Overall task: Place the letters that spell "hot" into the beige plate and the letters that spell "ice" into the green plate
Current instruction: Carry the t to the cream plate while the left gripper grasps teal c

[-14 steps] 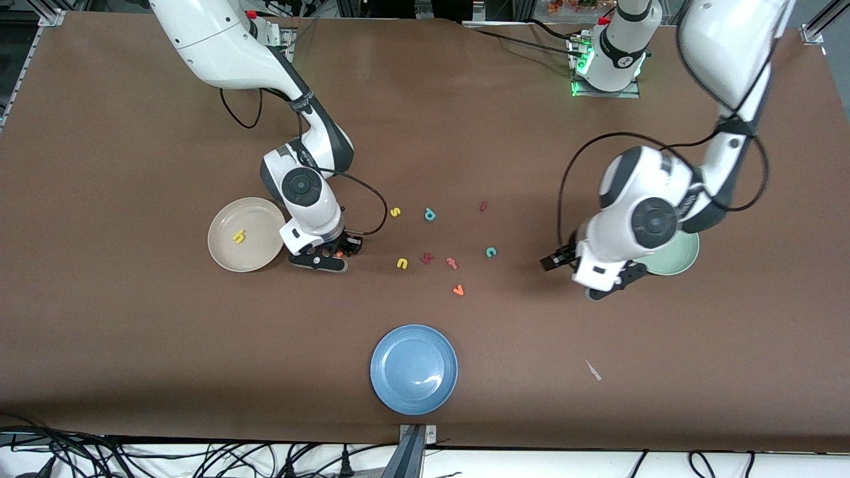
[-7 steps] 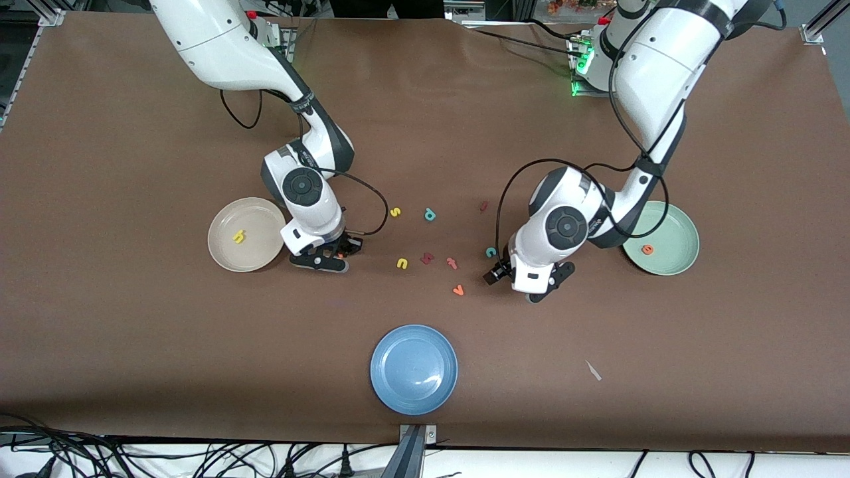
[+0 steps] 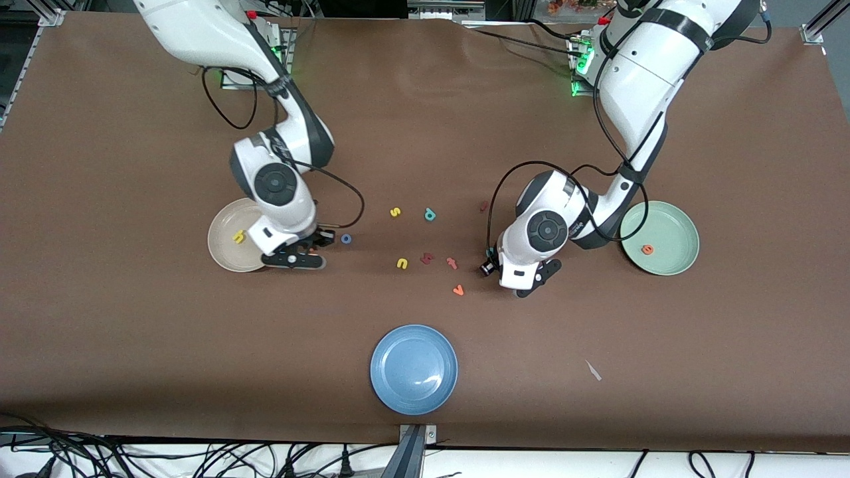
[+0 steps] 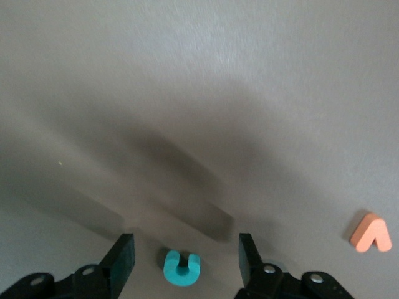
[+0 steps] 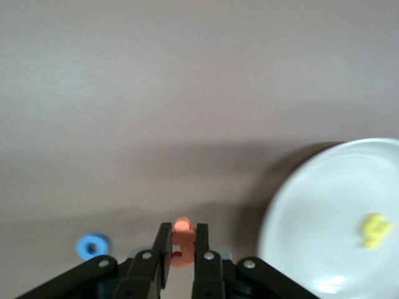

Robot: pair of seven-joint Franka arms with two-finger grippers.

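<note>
R gripper (image 5: 181, 249) clamped on orange t (image 5: 182, 240) beside beige plate (image 5: 312, 205). L gripper (image 4: 184, 255) jaws open, straddling teal c (image 4: 181, 266). Foam prob light n squishy, pinch flat sides gently.

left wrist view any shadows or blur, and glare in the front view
Left wrist view: broad soft shadows of the left claw streak the table above the sharp teal c. Front view: a pale glare patch on the blue plate, arm shadows beside both claws.
</note>
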